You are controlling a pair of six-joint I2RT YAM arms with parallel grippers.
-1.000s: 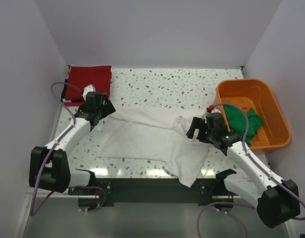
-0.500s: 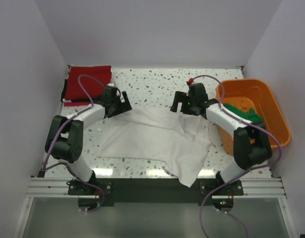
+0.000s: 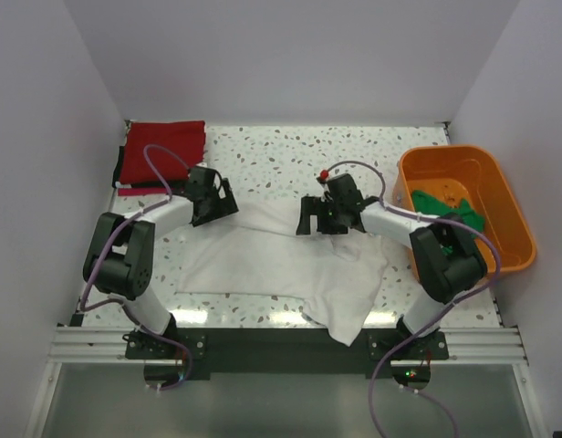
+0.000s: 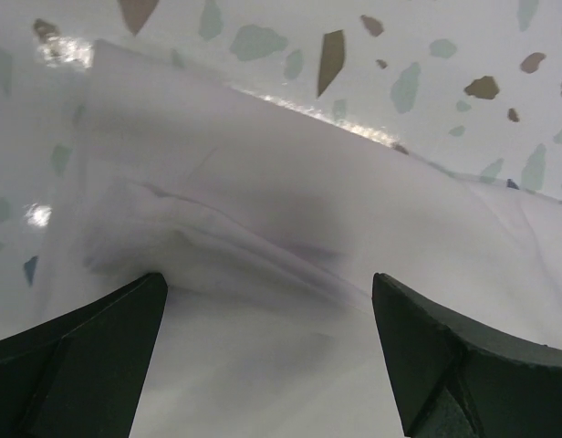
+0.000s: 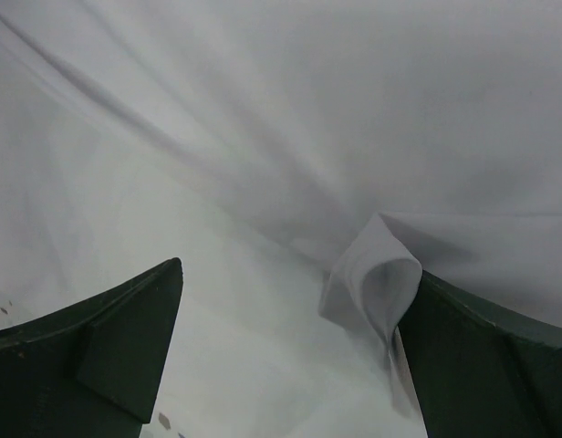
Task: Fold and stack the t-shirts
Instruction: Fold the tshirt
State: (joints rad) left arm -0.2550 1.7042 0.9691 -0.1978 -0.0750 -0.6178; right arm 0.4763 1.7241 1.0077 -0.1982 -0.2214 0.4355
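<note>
A white t-shirt (image 3: 281, 260) lies spread and rumpled across the middle of the table. My left gripper (image 3: 222, 201) is open at its far left corner, and in the left wrist view a folded white hem (image 4: 217, 246) lies just ahead of the open gripper (image 4: 267, 283). My right gripper (image 3: 308, 217) is open over the shirt's far right part; a curled flap of white cloth (image 5: 377, 274) stands against its right finger (image 5: 482, 356). A folded red t-shirt (image 3: 162, 151) lies at the back left with a thin dark one (image 3: 119, 172) under its edge. A green t-shirt (image 3: 445, 203) sits in the tub.
The orange plastic tub (image 3: 504, 196) stands at the right side of the table. White walls close in the left, back and right. The speckled tabletop (image 3: 290, 151) shows behind the white shirt.
Both grippers have moved to the white shirt's far edge. In the last half second the right one came left and nearer, onto the cloth. Both stay open.
</note>
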